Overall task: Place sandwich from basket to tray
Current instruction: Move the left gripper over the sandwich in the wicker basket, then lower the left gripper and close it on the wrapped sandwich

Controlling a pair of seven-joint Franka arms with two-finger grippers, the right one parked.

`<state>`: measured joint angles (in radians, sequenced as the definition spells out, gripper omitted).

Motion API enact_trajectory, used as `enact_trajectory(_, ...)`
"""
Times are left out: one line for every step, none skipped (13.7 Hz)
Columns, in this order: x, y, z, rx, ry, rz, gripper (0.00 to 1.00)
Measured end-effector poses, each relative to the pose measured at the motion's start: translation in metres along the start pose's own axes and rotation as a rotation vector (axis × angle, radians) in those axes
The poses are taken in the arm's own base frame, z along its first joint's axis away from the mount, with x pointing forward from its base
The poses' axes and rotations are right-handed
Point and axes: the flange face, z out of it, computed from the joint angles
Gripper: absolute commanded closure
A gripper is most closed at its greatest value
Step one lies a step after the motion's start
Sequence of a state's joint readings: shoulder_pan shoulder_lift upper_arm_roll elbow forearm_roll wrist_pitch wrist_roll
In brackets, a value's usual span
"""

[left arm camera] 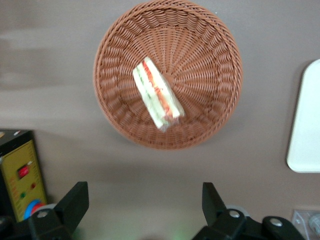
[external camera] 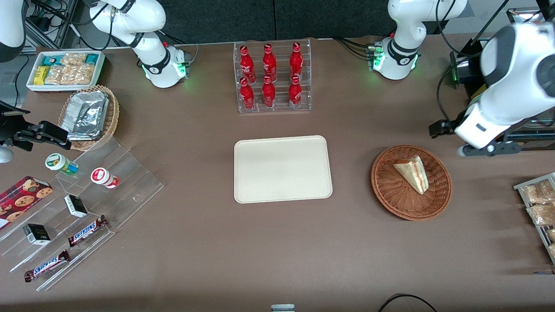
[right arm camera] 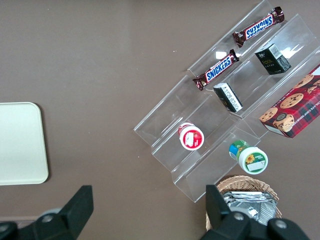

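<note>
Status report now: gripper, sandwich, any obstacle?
Gripper open, hovering clear of basket. Sandwich in basket, untouched. Tray bare, nothing between.

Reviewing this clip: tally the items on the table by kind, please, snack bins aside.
Red bottles: 6
Snickers bars: 2
Small dark boxes: 2
Lidded cups: 2
Cookie box: 1
Sandwich: 1
Baskets: 2
Tray: 1
Total: 17
Gripper hovers above the table beside the sandwich's basket, open.

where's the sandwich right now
The sandwich lies in the basket, beside the tray, toward the working arm's end; the open end effector hovers above the table.
</note>
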<state>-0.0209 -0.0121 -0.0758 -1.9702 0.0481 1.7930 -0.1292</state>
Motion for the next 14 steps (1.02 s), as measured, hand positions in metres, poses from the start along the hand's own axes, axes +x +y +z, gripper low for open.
enact_trajectory(0.001,0.0,0.017,-0.002,0.009,-0.008,0.0)
enact_trajectory(0.002,0.001,0.031,-0.005,0.018,-0.034,0.0)
enact_trajectory(0.004,0.001,0.041,-0.007,0.026,-0.076,0.0)
enact_trajectory(0.006,0.002,0.051,-0.01,0.029,-0.12,0.0)
enact_trajectory(0.009,0.003,0.062,-0.013,0.032,-0.159,0.0)
enact_trajectory(0.012,0.004,0.073,-0.016,0.038,-0.19,0.0)
enact_trajectory(0.015,0.005,0.086,-0.021,0.048,-0.221,0.0)
enact_trajectory(0.018,0.006,0.099,-0.028,0.06,-0.259,0.0)
enact_trajectory(0.021,0.007,0.113,-0.034,0.066,-0.303,0.0)
enact_trajectory(0.024,0.009,0.126,-0.038,0.067,-0.345,0.0)
enact_trajectory(0.027,0.01,0.136,-0.043,0.069,-0.379,0.0)
enact_trajectory(0.031,0.01,0.145,-0.046,0.07,-0.411,0.0)
enact_trajectory(0.033,0.01,0.151,-0.05,0.07,-0.44,0.0)
enact_trajectory(0.035,0.011,0.156,-0.054,0.074,-0.467,0.0)
